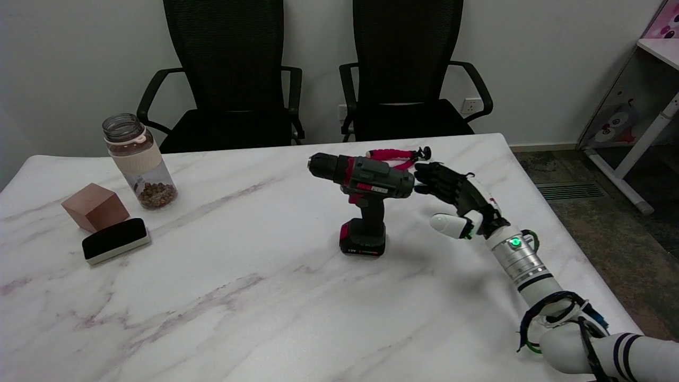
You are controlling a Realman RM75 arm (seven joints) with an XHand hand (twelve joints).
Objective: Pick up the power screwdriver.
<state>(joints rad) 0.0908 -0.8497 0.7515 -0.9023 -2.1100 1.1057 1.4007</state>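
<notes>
The power screwdriver (366, 199) is black and grey with red trim and stands upright on its battery base near the middle of the marble table (254, 297), chuck pointing left. My right hand (456, 196) is just to its right, at the height of the motor body. Its fingers (432, 180) are stretched toward the rear of the tool, their tips at or almost at the back end, and the white thumb sticks out lower down. Nothing is held in the hand.
A small red-and-black flexible tripod (400, 155) lies behind the screwdriver. At the left stand a glass jar (139, 162) with brown contents, a wooden block (95, 207) and a black-topped eraser (115, 240). Two black chairs (403, 69) stand beyond the table's far edge.
</notes>
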